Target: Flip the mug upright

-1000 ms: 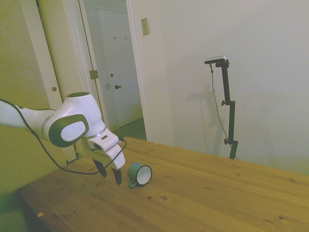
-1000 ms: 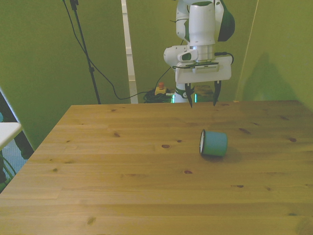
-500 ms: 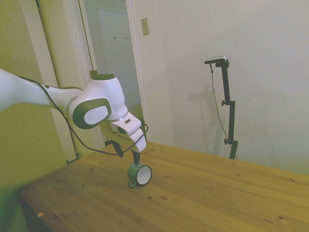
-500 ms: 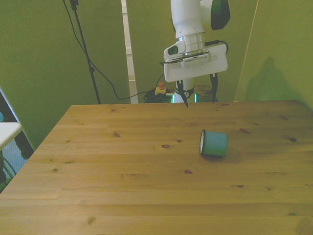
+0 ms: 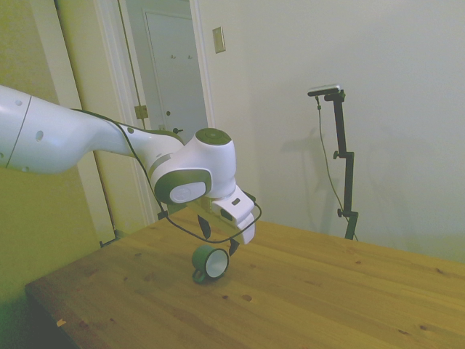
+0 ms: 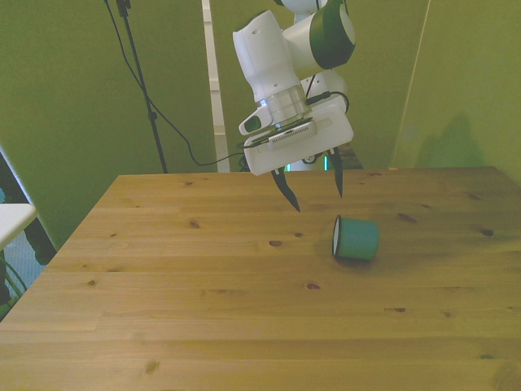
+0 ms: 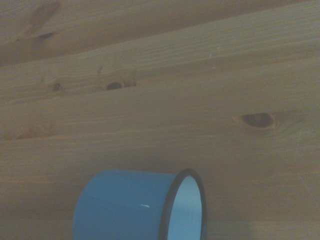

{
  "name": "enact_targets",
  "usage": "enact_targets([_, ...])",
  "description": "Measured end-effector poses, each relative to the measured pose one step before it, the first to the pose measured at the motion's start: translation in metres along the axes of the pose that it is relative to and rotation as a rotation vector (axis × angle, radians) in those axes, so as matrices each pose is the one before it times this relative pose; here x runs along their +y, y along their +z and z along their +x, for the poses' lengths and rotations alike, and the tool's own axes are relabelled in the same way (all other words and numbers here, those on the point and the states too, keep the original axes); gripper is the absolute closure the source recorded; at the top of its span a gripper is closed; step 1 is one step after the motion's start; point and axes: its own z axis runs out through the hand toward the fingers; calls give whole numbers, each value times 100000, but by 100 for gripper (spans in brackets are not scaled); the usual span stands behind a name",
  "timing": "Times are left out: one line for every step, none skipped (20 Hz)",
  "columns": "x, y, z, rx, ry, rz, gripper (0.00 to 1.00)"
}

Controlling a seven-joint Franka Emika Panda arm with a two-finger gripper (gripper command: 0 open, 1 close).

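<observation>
Bare table (image 6: pixel 203 269) all round mug (image 6: pixel 356 239); hand (image 6: pixel 313 192) above, unobstructed.

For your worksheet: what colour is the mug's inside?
White, inside the mug with its dark rim; clearest in the side view.

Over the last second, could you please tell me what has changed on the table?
The gripper came forward over the wooden table and now hangs open, tilted, just above the teal-green enamel mug, taking hold of nothing. The mug stayed on its side in the same spot.
</observation>
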Motion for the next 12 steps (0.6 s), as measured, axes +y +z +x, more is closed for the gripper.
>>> enact_targets([-108,190,25,-1369,-760,1256,0])
enact_targets([-50,292,56,-1580,-1140,1470,0])
enact_targets([38,285,120,-1352,-1107,1281,0])
enact_targets([88,227,195,-893,-661,790,0])
enact_targets([125,201,162,-1345,-436,771,0])
enact_targets([196,183,190,-1150,-72,656,0])
enact_targets([238,214,134,-1367,93,662,0])
enact_targets([247,243,140,-1220,297,1167,0])
enact_targets([273,297,122,-1497,643,1374,0])
enact_targets([239,331,149,-960,636,1240,0])
enact_targets([229,359,141,-985,751,1318,0])
enact_targets([203,315,165,-754,594,1542,0])
